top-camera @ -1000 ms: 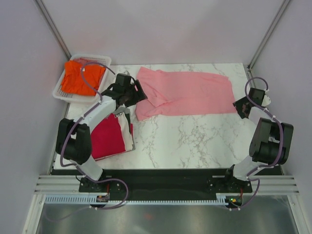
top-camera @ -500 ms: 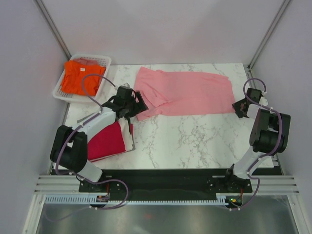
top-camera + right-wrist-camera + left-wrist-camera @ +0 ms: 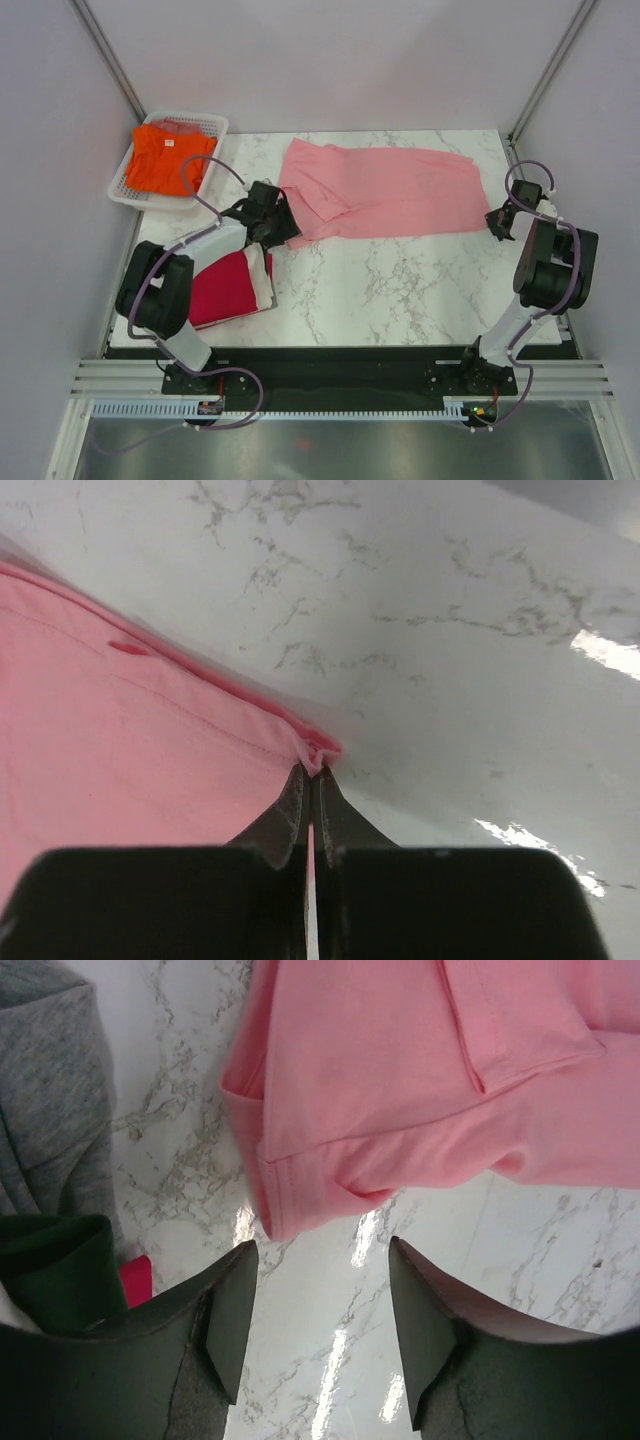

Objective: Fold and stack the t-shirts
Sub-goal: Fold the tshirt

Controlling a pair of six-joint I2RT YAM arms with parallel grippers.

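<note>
The pink t-shirt (image 3: 385, 190) lay spread far back on the table (image 3: 400, 290). The right claw (image 3: 311, 780) was clamped on its right corner; the left claw (image 3: 322, 1295) stood open at its left corner.

Spread t-shirt (image 3: 390, 190) across far side of table (image 3: 400, 290), folded stack (image 3: 225, 285) front left (basket (image 3: 210, 122) behind it).

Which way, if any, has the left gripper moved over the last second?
Yes. In the top view the left gripper has come down the picture, away from the white basket, to the lower-left corner of the pink t-shirt.
</note>
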